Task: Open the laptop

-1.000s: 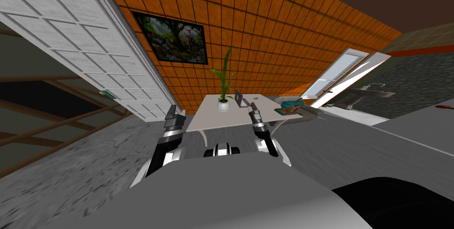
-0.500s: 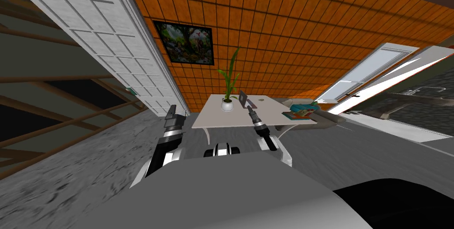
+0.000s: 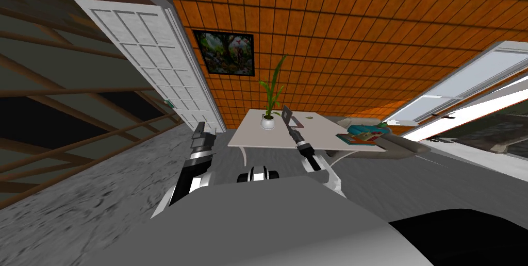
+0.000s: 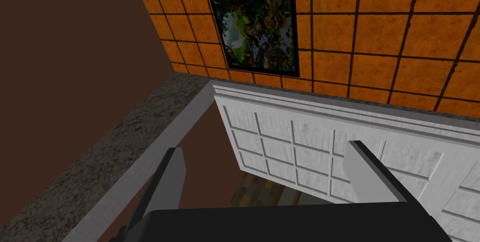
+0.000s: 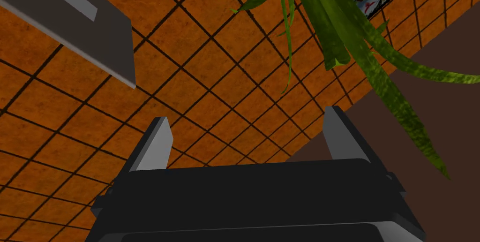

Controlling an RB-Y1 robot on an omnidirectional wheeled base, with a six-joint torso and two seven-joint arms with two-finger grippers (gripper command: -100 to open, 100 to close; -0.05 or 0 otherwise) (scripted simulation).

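A dark grey laptop (image 3: 286, 116) stands on the white table (image 3: 258, 136) with its lid raised at a steep angle, just right of a potted plant (image 3: 268, 118). My right gripper (image 3: 292, 129) reaches over the table's near edge, just short of the laptop. In the right wrist view this gripper (image 5: 246, 138) is open and holds nothing. The laptop's lid (image 5: 75, 23) shows off beyond one finger and the plant's leaves (image 5: 356, 51) beyond the other. My left gripper (image 3: 199, 128) hangs left of the table, above the floor; its wrist view shows it (image 4: 269, 173) open and empty.
A stack of books (image 3: 361, 137) lies on the table's right corner, with a grey seat (image 3: 407, 147) behind it. A white panelled door (image 3: 154, 67) stands open at the left. The orange tiled wall (image 3: 361, 46) runs close behind the table.
The whole head view has swung and the table has drawn a little nearer: I have moved. My right arm has stretched further toward the laptop. Both grippers stay open.
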